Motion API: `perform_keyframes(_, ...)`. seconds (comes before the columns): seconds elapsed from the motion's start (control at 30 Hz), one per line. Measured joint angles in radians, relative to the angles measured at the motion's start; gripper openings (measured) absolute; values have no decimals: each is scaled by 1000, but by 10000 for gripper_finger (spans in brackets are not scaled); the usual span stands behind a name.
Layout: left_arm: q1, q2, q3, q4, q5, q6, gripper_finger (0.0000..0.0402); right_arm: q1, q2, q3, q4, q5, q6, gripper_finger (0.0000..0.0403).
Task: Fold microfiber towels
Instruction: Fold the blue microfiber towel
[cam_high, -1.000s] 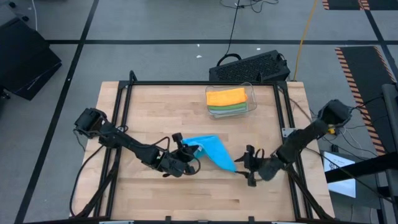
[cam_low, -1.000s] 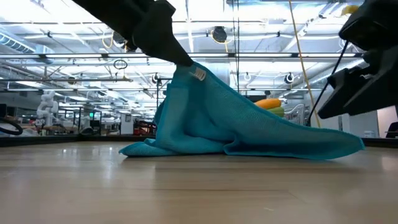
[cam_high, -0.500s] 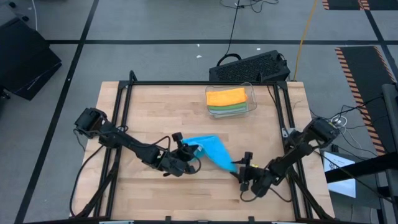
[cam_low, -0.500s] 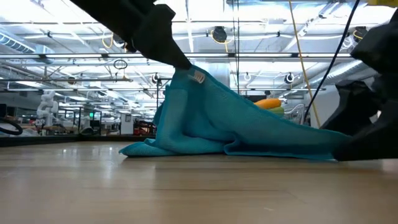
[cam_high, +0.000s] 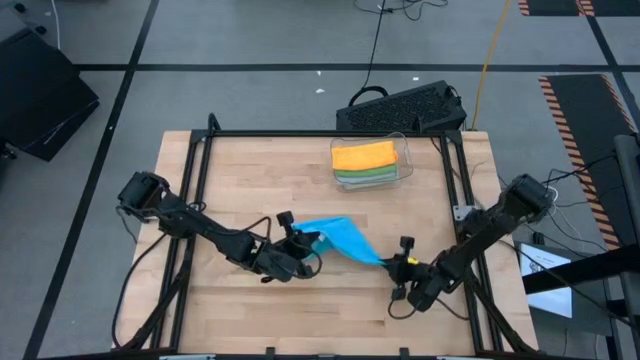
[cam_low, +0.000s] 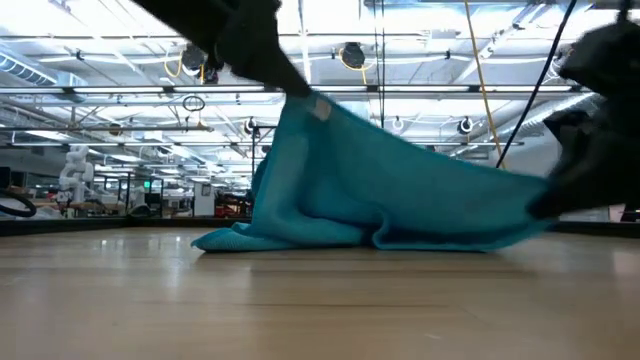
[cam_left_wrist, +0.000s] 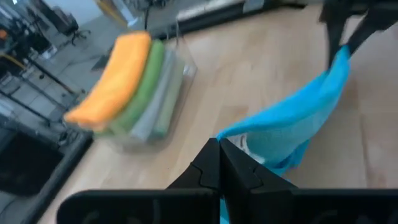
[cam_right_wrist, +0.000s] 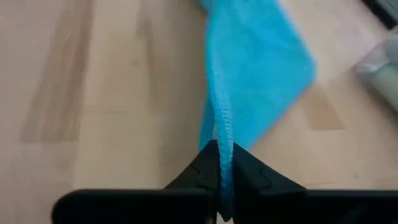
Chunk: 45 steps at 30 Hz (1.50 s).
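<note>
some towels lie already folded, orange on top, in the clear bin (cam_high: 401, 163) near the far edge of the table (cam_high: 250, 170), while the blue towel (cam_high: 340, 240) in the middle is not yet folded. the left gripper (cam_high: 303, 243) is clamped on one corner and the right gripper (cam_high: 397, 264) on the opposite one, so the soft cloth hangs stretched between them with its lower part bunched on the wood.

One camera hangs high and looks straight down on the whole table (cam_high: 300, 160). One sits low at the table top, close to the blue towel (cam_low: 380, 190), looking across into the room. Each wrist camera looks past its own fingers, very close to that towel. All four views share the towel.
</note>
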<state>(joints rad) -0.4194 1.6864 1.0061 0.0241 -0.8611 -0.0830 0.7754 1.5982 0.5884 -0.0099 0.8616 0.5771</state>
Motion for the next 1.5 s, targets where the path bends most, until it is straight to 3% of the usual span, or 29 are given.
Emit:
perform_keyframes(0.13,0,-66,0,80,0,129,5,-59,-158,0,-114,1,-95,17)
perform_keyframes(0.23,3,-150,0,113,-3,245,3,-121,-320,0,-143,2,-260,5)
perform_keyframes(0.47,49,-379,0,100,1,353,3,-289,-736,73,-70,2,-723,3)
perform_keyframes(0.63,45,-512,1,112,71,370,2,-344,-913,149,54,-78,-946,2)
perform_keyframes(0.73,12,-541,1,161,162,359,3,-335,-932,211,29,-164,-933,2)
perform_keyframes(0.83,-38,-531,1,167,250,300,2,-313,-907,236,-74,-276,-817,2)
perform_keyframes(1.0,-141,-414,-1,125,303,158,2,-268,-823,236,-236,-449,-541,2)
perform_keyframes(1.17,-239,-290,0,242,342,94,2,-191,-713,236,-222,-585,-393,1)
perform_keyframes(1.33,-281,-244,0,346,172,202,2,-177,-667,236,-150,-583,-414,1)
perform_keyframes(1.5,-251,-283,0,347,-71,349,2,-255,-683,236,-87,-426,-550,1)
